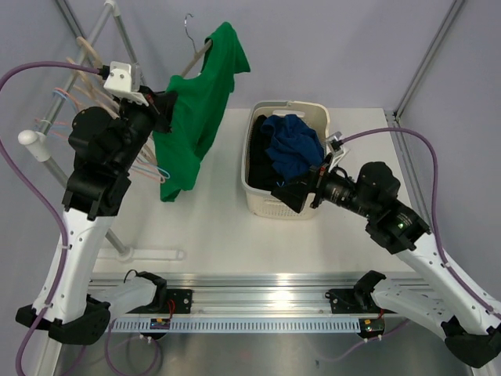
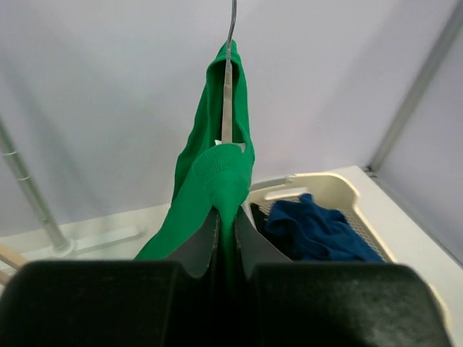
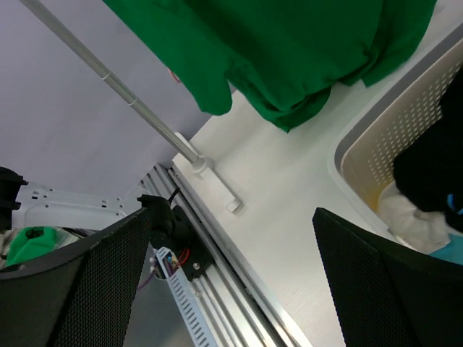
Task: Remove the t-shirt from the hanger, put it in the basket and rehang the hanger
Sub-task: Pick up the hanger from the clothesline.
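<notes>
- The green shirt [image 1: 196, 117] hangs on the hanger [image 1: 200, 53] at the back left. Its lower end dangles above the surface [image 1: 211, 227].
- My left fingers [image 2: 215, 242] are clenched on a ribbed fold of the shirt. Green cloth runs up from between them to the hanger's wooden bar.
- My right fingers [image 1: 296, 194] are spread wide and grip nothing. They sit over the middle of the basket's near side.
- I can read no writing anywhere. The left wrist view shows a small white scrap where the fold meets the hanger, and I cannot tell whether it is a label.
- Only the left wrist view shows the grip itself and the rib knit. From above, my left fingers are a dark lump against the shirt's left edge.
- The top view shows the rack [image 1: 94, 39] just left of the shirt, with spare hangers [image 1: 145, 166] on it. The hanger's wire hook points up, and I cannot tell whether it rests on anything.
- The right wrist view looks across at the shirt's lower end from the side. It also shows a rack pole coming down to a foot [image 3: 195, 165] on the surface, and the rail [image 1: 258, 299] along the near edge.
- Blue cloth [image 1: 293, 141] lies on top in the basket, seen from above and from the left wrist. The right wrist view shows the basket's perforated wall, with black and white cloth inside.
</notes>
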Controlling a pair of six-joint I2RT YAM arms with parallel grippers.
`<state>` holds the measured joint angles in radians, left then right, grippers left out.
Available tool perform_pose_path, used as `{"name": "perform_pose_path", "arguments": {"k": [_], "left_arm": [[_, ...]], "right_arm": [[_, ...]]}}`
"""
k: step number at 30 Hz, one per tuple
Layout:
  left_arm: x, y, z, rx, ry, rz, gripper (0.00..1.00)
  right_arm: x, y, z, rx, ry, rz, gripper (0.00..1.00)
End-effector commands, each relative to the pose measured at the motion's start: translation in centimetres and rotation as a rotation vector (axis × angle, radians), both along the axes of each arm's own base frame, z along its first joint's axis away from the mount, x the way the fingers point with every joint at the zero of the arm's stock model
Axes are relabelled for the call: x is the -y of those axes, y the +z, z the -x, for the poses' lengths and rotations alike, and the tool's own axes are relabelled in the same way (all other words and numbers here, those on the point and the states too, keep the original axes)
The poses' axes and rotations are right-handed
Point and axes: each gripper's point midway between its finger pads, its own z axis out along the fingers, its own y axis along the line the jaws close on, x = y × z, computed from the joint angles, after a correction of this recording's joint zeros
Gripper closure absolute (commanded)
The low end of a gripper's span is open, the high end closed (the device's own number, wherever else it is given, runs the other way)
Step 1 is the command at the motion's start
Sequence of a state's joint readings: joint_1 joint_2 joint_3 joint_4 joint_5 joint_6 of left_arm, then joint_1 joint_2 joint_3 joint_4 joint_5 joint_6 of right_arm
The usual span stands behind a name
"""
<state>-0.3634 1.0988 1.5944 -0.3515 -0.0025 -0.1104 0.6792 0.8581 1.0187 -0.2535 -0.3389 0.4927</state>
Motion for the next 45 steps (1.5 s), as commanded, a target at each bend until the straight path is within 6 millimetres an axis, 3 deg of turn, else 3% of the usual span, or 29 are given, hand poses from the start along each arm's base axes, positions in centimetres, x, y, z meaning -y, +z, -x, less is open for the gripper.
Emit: {"name": "perform_pose_path", "arguments": {"k": [1, 5, 6, 11, 12, 14, 15, 19, 23, 26, 34, 37, 38, 40, 45], "left_arm": [[1.6, 7.1, 6.9, 0.208, -0.221, 0.099, 1.00], [2.6, 7.5, 10.6, 0.201, -0.357, 0.151, 1.00], [2.9, 7.5, 11.6, 0.194, -0.394, 0.170, 1.00], [3.6, 5.1, 12.8, 0.139, -0.457, 0.180, 1.00], [3.7, 4.6, 12.8, 0.131, -0.463, 0.174, 1.00], [3.9, 3.1, 12.6, 0.104, -0.469, 0.163, 1.00], [4.1, 2.7, 12.6, 0.096, -0.478, 0.159, 1.00], [4.7, 1.2, 13.1, 0.056, -0.526, 0.163, 1.00], [5.1, 0.2, 13.5, 0.038, -0.561, 0.175, 1.00], [5.4, -0.7, 13.3, 0.024, -0.574, 0.169, 1.00], [6.0, -1.9, 13.2, -0.009, -0.603, 0.187, 1.00], [5.9, -2.4, 13.2, -0.014, -0.595, 0.190, 1.00], [5.8, -2.4, 13.3, -0.008, -0.594, 0.191, 1.00], [5.7, -2.3, 13.6, 0.005, -0.593, 0.190, 1.00], [5.8, -1.8, 14.9, 0.009, -0.637, 0.205, 1.00]], "right_arm": [[2.1, 6.7, 0.7, 0.241, -0.053, -0.029, 0.01], [2.8, 10.7, 0.5, 0.367, -0.078, -0.034, 0.04], [3.3, 12.7, 1.0, 0.409, -0.081, -0.030, 0.05], [2.7, 17.9, 1.0, 0.498, -0.065, -0.088, 0.13], [3.0, 20.3, 1.4, 0.545, -0.067, -0.127, 0.13], [1.6, 21.2, 0.3, 0.538, -0.047, -0.129, 0.13], [1.7, 22.8, 0.8, 0.559, -0.036, -0.151, 0.13], [-0.6, 22.9, -0.8, 0.531, 0.007, -0.149, 0.14], [-3.3, 21.2, -3.3, 0.546, 0.014, -0.109, 0.13], [-5.2, 18.7, -6.3, 0.507, -0.034, -0.047, 0.12], [-9.1, 15.3, -9.1, 0.483, -0.055, -0.029, 0.14], [-9.7, 13.8, -10.2, 0.468, -0.088, -0.015, 0.30], [-9.6, 13.5, -10.4, 0.466, -0.100, -0.015, 0.44], [-9.5, 13.2, -10.5, 0.463, -0.106, -0.012, 0.56], [-9.5, 14.7, -9.4, 0.499, -0.069, -0.067, 1.00]]}}
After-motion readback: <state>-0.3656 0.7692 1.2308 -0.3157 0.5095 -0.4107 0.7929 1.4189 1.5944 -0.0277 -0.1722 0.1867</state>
